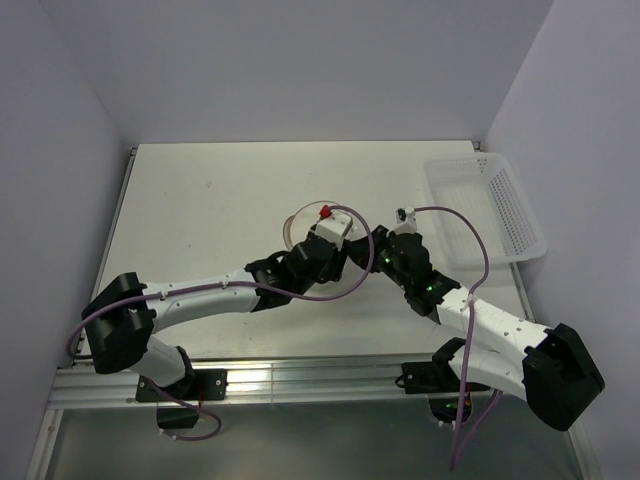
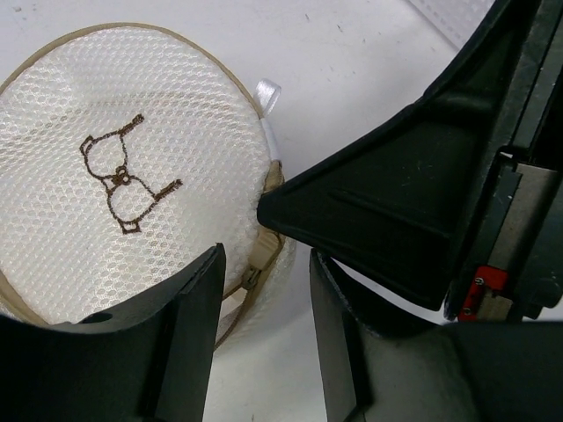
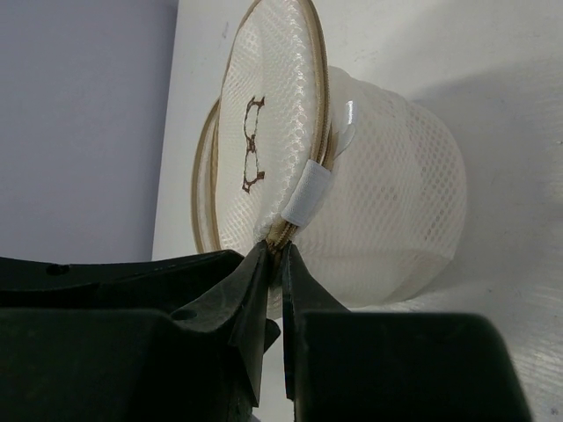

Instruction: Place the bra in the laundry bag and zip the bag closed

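The laundry bag (image 1: 300,221) is a round white mesh drum with tan rims, lying mid-table. Its face with the bra symbol (image 2: 114,167) fills the left wrist view and also shows in the right wrist view (image 3: 264,132). My right gripper (image 3: 274,249) is shut on the bag's tan zipper edge, just below a white fabric tab (image 3: 308,193). In the top view it (image 1: 358,258) reaches in from the right. My left gripper (image 2: 264,264) is open, its jaws either side of the zipper pull (image 2: 251,277) without touching it. The bra is hidden; nothing shows clearly through the mesh.
A white perforated plastic basket (image 1: 505,200) stands at the table's right edge. The right gripper's black body (image 2: 413,202) crowds in close above my left fingers. Purple cables loop over both arms near the bag.
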Motion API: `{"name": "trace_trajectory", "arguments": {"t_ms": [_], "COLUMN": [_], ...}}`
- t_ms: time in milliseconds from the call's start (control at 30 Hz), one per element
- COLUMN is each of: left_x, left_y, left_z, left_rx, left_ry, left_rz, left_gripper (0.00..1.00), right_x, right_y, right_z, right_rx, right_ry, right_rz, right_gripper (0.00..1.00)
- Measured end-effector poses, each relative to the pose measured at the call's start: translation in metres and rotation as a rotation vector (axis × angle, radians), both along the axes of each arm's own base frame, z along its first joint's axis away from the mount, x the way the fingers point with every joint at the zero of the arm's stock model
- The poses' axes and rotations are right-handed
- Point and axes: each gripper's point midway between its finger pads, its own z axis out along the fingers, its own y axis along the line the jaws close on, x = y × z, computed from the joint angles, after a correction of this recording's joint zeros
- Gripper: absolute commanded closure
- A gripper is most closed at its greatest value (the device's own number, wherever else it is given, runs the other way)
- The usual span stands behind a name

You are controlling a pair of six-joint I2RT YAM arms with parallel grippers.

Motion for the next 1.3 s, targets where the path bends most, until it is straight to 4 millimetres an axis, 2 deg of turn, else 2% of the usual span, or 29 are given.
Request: {"name": "trace_trajectory", "arguments": {"t_ms": [133, 333, 500, 633, 733, 867, 933, 1300], "left_x": [0.004, 0.011, 0.008, 0.006, 0.004, 0.003, 0.002, -0.005], "left_y": [0.001, 0.002, 0.0, -0.001, -0.002, -0.003, -0.003, 0.003], "left_z": [-0.001, -0.002, 0.002, 0.005, 0.006, 0.005, 0.005, 0.011], "left_rx": [-0.009, -0.051, -0.084, -0.107, -0.116, -0.127, -0.134, -0.191], "left_ry": [0.017, 0.068, 0.098, 0.118, 0.132, 0.148, 0.156, 0.141], "left_rz": [-0.013, -0.064, -0.118, -0.159, -0.185, -0.208, -0.214, -0.219], "left_gripper": [0.56, 0.65, 0.6, 0.62, 0.69, 0.93, 1.0, 1.0], "right_x": [0.0, 0.0, 0.001, 0.0, -0.001, -0.003, -0.003, -0.005], "right_y": [0.0, -0.001, 0.0, 0.0, 0.001, 0.002, 0.002, 0.002], "right_z": [0.0, 0.001, 0.003, 0.006, 0.007, 0.007, 0.007, 0.011], "right_rx": [-0.005, -0.021, -0.026, -0.025, -0.026, -0.029, -0.031, 0.006], "right_ry": [-0.004, -0.02, -0.036, -0.047, -0.052, -0.055, -0.057, -0.048], "right_rz": [0.003, 0.008, 0.017, 0.026, 0.035, 0.049, 0.052, 0.08], "right_gripper": [1.0, 1.0, 1.0, 1.0, 1.0, 1.0, 1.0, 1.0]}}
